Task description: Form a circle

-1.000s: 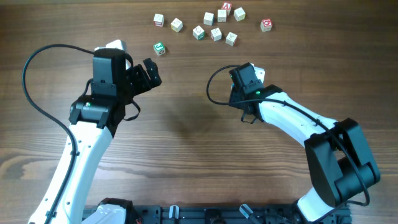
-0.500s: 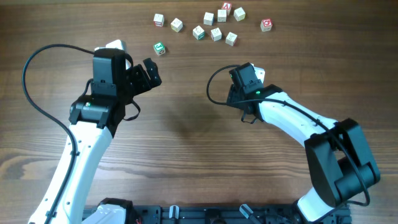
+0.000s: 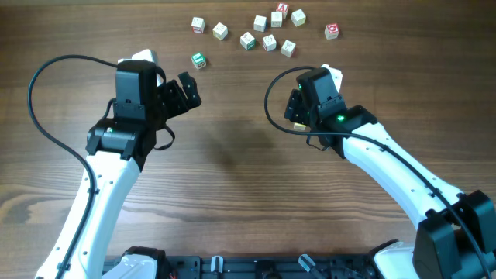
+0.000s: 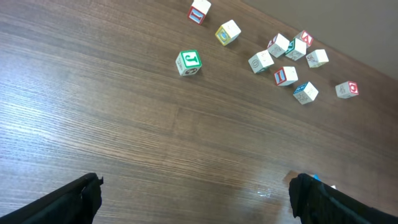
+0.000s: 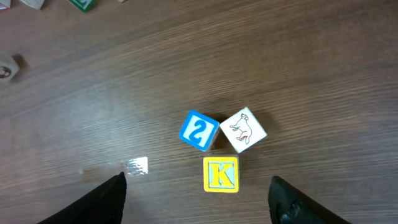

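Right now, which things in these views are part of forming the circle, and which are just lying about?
Part of the job:
- blue cube, cream cube and yellow cube, clustered together
- green cube, on its own
- loose cubes scattered at the far edge

Just there:
- black cable looping off the left arm
- wooden table

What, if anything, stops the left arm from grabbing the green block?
Probably nothing, so likely yes: the green block sits by itself just ahead of the left gripper, whose jaws are wide open, and nothing lies between them.
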Available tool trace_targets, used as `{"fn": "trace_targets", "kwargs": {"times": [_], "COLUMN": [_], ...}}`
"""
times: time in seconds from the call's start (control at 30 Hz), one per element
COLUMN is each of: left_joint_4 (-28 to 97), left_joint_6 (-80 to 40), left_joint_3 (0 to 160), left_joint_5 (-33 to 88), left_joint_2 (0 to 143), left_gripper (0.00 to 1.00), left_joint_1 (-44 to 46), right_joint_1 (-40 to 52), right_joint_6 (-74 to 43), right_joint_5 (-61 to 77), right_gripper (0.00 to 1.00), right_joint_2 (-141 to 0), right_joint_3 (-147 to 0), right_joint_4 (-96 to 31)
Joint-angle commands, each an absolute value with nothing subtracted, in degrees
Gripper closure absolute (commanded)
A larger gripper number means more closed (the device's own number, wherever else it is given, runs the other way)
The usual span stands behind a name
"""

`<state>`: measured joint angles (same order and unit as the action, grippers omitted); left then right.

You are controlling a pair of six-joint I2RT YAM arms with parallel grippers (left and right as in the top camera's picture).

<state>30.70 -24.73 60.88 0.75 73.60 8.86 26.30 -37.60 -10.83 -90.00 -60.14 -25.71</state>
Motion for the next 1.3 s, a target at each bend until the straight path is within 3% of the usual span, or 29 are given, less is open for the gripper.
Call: {"fn": "trace_targets", "kwargs": {"times": [0.0,0.17,0.47,0.8,0.93,1.13,1.27], "left_joint_4": [28.71,27.66,27.68,28.08,27.86,31.73,37.39], "left_joint_6": [-24.27,-24.27,-24.29,-24.18,-16.62,-16.49,-16.75], "left_joint_3": [60.75,60.75,60.75,60.75,60.75,60.75,60.73], "left_joint_5": [0.38,0.38,0.40,1.06,-0.25,-16.23,-20.08], "left_joint_2": [73.30,73.30,73.30,72.95,67.68,51.75,44.88], "left_gripper": [0.00,0.00,0.00,0.00,0.00,0.00,0.00], "left_joint_1": [8.51,8.51,8.51,8.51,10.13,17.37,21.89], "right_joint_1": [26.17,26.15,26.17,25.82,22.81,16.60,16.38], "right_joint_6": [-37.56,-39.68,-39.81,-39.81,-37.78,-30.09,-24.29], "right_joint_5": [-13.82,-15.73,-15.03,-15.16,-22.37,-25.15,-26.57], "right_gripper": [0.27,0.24,0.27,0.23,0.21,0.16,0.12], "right_joint_2": [-91.48,-92.77,-98.00,-94.65,-85.58,-64.31,-51.88], "right_joint_3": [-60.36,-60.36,-60.36,-65.23,-69.36,-69.38,-69.36], "right_joint_4": [-25.78,-26.11,-26.81,-29.21,-36.29,-40.01,-42.15]}}
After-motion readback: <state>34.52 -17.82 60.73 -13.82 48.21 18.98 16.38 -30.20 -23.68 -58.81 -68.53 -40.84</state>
